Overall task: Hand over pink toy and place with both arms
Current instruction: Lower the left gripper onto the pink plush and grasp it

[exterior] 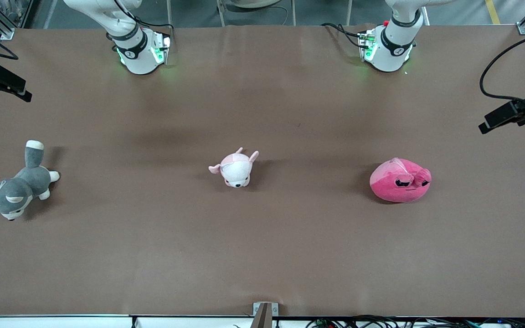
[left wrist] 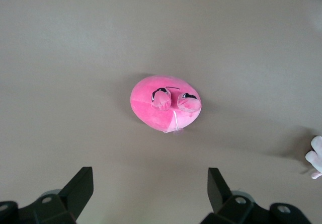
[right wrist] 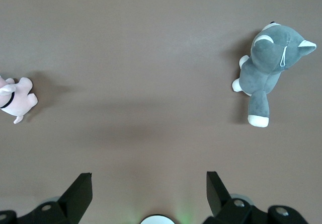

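Brown table (exterior: 290, 255) surrounds the pink toy (left wrist: 165, 103); left end effector (left wrist: 151, 194) and right end effector (right wrist: 149, 194) gape.

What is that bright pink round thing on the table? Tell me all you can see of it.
The pink toy is a soft-looking, hot-pink plush blob, rounded and squat, with dark half-closed eyes and two small flaps beside them. It lies alone on the brown table toward the left arm's end, with nothing else touching it. The left gripper hangs over it with open fingers, well clear of it.
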Controlling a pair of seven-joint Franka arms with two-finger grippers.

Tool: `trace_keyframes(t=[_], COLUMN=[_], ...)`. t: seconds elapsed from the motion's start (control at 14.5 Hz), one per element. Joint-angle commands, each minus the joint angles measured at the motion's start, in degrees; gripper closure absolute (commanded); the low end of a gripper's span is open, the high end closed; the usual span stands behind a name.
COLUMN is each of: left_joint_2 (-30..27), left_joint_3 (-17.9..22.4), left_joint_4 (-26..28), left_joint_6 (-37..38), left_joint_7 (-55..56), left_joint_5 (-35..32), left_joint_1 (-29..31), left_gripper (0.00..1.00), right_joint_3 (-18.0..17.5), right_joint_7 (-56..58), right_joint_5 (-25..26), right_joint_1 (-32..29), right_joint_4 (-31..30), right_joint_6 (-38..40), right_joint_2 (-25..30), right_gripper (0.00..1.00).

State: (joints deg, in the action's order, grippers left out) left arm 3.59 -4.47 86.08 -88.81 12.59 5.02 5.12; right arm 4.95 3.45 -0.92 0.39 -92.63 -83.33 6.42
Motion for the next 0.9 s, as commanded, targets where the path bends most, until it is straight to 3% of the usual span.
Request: trace_keyframes(t=[0.0, 0.14, 0.48, 0.83], left_joint_2=[2.02, 4.3, 8.43, 15.55], left_joint_3=[-0.1, -0.54, -0.98, -1.42], left_joint_4=[-0.29, 0.75, 9.1, 9.72], left_joint_6=[-0.05, -0.48, -13.38, -16.74], left_joint_7=[0.68, 0.68, 0.77, 0.94], left_joint_5=[0.44, -3.41, -6.07, -6.25], left_joint_1=[0.07, -0.54, -1.24, -1.6], left_gripper=[0.0, 0.0, 0.0, 0.0], right_joint_3=[-0.21, -0.21, -0.21, -0.21], right_joint_7=[0.41, 0.41, 0.32, 0.32], right_joint_5=[-0.75, -0.48, -0.4, -0.48], right_joint_1=[-0.21, -0.21, -0.21, -0.3], right_joint_4=[-0.01, -0.01, 0.16, 0.16], right_joint_6=[-0.16, -0.16, -0.43, -0.51], right_joint_2=[1.05, 0.96, 0.87, 0.78], right_gripper=[0.0, 0.0, 0.0, 0.0])
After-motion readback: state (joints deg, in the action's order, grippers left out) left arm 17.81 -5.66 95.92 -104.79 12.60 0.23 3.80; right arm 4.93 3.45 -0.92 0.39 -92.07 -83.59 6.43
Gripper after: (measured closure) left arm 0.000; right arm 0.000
